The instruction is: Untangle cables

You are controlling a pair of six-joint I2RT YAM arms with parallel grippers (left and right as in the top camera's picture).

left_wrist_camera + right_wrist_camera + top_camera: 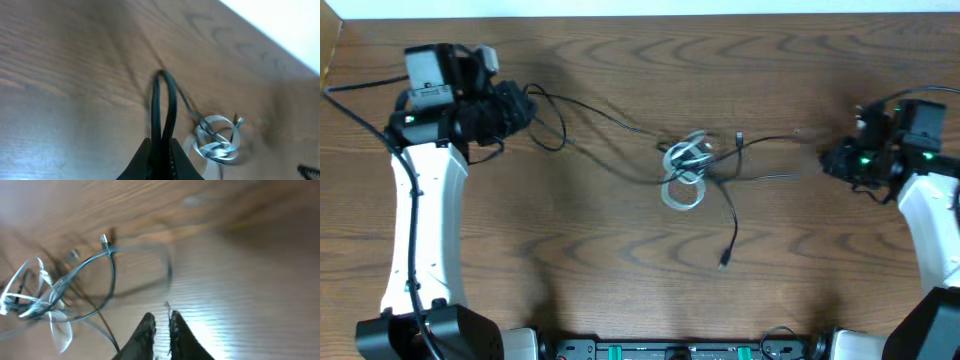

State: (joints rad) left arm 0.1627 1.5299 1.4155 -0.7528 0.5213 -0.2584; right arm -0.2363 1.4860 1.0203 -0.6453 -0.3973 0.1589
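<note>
The cables lie tangled mid-table: a short white cable [682,178] coiled in loops, with thin black cables [730,215] crossing it. One long black cable [610,120] runs left from the knot to my left gripper [525,108]. In the left wrist view that gripper [162,146] is shut on a doubled loop of this black cable [172,100], and the white cable [217,140] lies ahead to the right. My right gripper [828,160] hovers just right of the tangle. Seen in the right wrist view, it [162,319] shows a narrow gap holding nothing I can make out. A blurred black cable loop [169,272] lies just ahead, beside the white cable [30,300].
The wooden table [570,260] carries only the cables. A loose black plug end [725,262] points toward the front edge, where a black rail [670,350] runs. Thick cords of the left arm [360,120] hang at the far left.
</note>
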